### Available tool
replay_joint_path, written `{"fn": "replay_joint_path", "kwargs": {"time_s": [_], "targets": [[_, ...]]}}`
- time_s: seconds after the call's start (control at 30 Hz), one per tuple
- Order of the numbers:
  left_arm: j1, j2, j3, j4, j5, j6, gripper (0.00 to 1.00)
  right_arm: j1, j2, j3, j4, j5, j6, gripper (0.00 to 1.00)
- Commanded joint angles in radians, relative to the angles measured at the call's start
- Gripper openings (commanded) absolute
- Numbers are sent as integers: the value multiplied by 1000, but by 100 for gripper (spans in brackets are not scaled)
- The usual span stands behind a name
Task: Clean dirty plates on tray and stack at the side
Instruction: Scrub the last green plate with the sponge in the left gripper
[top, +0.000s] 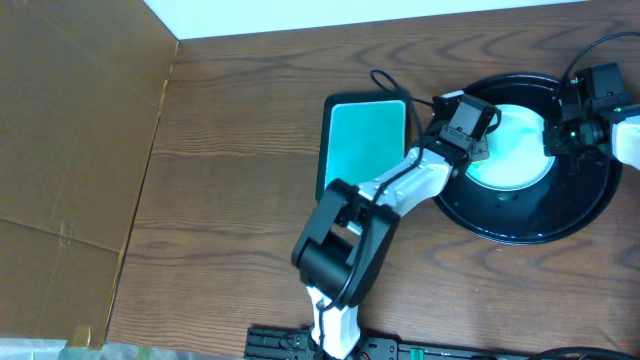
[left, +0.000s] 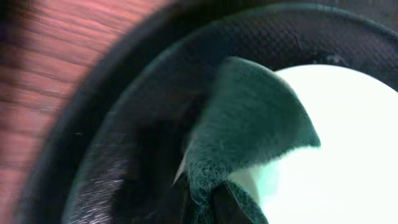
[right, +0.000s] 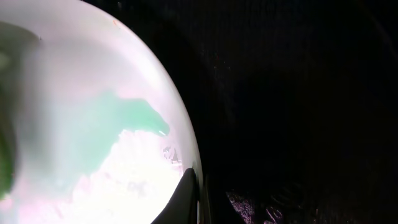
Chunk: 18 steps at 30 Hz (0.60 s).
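Now, your left gripper (top: 470, 128) is clamped on the green pad (left: 255, 118), which lies half on the plate (top: 520, 150) and half over the bare tray (top: 520, 225). The plate sits inside the tray, toward its upper part. If you scrub outward, the pad will likely slip off the rim and miss the teal smear (right: 124, 124). Your right gripper (top: 563, 135) is closed at the opposite rim. Whether it pinches the rim cannot be told, so a hard push may slide the plate.

Teal rectangular dish (top: 366, 140) on wood table (top: 230, 200); cardboard (top: 70, 130) at left; green sponge (left: 249, 124).
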Motion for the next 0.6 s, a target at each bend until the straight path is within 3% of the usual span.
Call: {"fn": "replay_joint_path", "kwargs": {"time_s": [0.0,0.27,0.47,0.57], "targets": [[31,-97,-17,-5,-132,27,7,3,33,-15,-16,22,8,1],[-3,-77,-17,93,347,-2,7,3,33,-15,-16,21,8,1],[-32,13,-17,125,373,-20,7,3,33,-15,-16,21,8,1],[-28,56,-17,115,299,-20,7,3,33,-15,-16,21,8,1]]}}
